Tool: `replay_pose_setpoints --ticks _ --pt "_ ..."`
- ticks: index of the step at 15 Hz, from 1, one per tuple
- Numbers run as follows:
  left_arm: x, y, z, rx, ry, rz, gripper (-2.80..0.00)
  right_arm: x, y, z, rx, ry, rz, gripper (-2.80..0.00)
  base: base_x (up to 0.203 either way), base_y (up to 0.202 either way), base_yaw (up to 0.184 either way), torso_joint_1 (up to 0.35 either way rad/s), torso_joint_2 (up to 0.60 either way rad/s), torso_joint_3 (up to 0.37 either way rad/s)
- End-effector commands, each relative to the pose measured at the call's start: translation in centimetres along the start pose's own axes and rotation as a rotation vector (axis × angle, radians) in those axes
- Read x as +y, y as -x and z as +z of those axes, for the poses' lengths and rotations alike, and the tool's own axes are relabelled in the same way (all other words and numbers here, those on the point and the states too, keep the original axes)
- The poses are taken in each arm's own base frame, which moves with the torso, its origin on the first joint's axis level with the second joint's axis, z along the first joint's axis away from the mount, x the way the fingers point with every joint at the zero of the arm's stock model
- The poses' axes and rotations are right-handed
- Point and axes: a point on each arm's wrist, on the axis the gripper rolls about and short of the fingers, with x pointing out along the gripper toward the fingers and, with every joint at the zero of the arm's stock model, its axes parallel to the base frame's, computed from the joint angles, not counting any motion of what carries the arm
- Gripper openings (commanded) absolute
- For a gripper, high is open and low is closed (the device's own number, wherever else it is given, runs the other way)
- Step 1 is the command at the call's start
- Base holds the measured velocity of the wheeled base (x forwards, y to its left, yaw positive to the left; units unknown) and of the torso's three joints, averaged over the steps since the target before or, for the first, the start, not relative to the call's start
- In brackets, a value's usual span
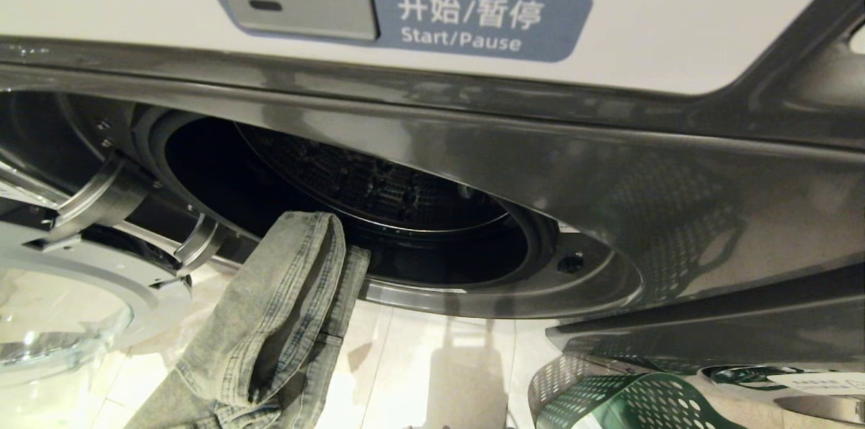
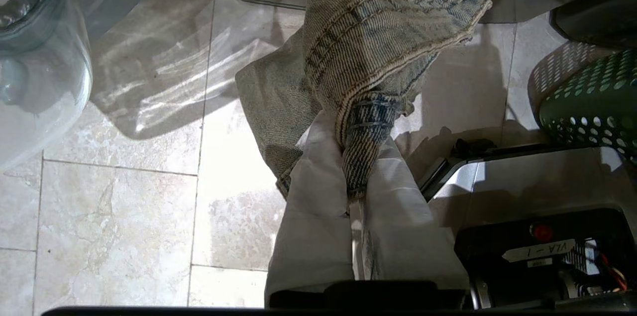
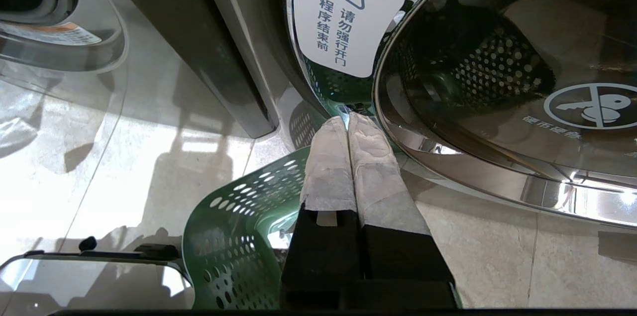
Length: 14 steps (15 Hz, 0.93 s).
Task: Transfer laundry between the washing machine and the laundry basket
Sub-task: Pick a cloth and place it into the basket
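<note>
A glass door (image 1: 61, 321) hangs open at the far left, its hinges (image 1: 101, 199) just beside the drum opening. Right of it, faded jeans (image 1: 284, 327) hang as a long folded strip, the long axis running from the near floor up and away to the washer's (image 1: 676, 199) drum mouth (image 1: 351, 206), the top fold reaching over the lower rim into the dark opening. The left gripper (image 2: 357, 176) is clamped on a seam of the jeans, its white-wrapped fingers (image 2: 313, 196) pinched narrow around the denim, the cloth bunched beyond the tips. Pale tiled floor (image 1: 419, 368) lies open below the drum. At the near right sits a green perforated basket (image 1: 622, 402), close against the washer's front. The right gripper (image 3: 348, 124) hangs over the basket's rim with fingers pressed together, holding nothing.
</note>
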Motion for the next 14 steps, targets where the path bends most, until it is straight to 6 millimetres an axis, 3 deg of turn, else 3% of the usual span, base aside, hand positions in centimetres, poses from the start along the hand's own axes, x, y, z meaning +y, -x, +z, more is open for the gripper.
replay_pose_setpoints --ticks 1,5,10,14 --pt "0.0 0.0 0.0 0.002 0.025 0.009 -2.8 0.0 0.0 0.0 0.001 0.0 0.001 -2.8 0.0 0.0 0.0 0.0 0.0 0.0" --pt "0.0 0.1 -0.1 -0.005 0.048 0.056 -2.8 0.0 0.0 0.0 0.001 0.0 0.001 -2.8 0.0 0.0 0.0 0.0 0.0 0.0" --pt "-0.3 1.8 -0.9 -0.256 0.007 0.116 -2.8 0.0 0.0 0.0 0.0 -0.001 0.001 -2.8 0.0 0.0 0.0 0.0 0.0 0.0" --pt "-0.3 1.9 -1.0 -0.271 -0.001 0.123 -2.8 0.0 0.0 0.0 -0.001 -0.001 0.001 -2.8 0.0 0.0 0.0 0.0 0.0 0.0"
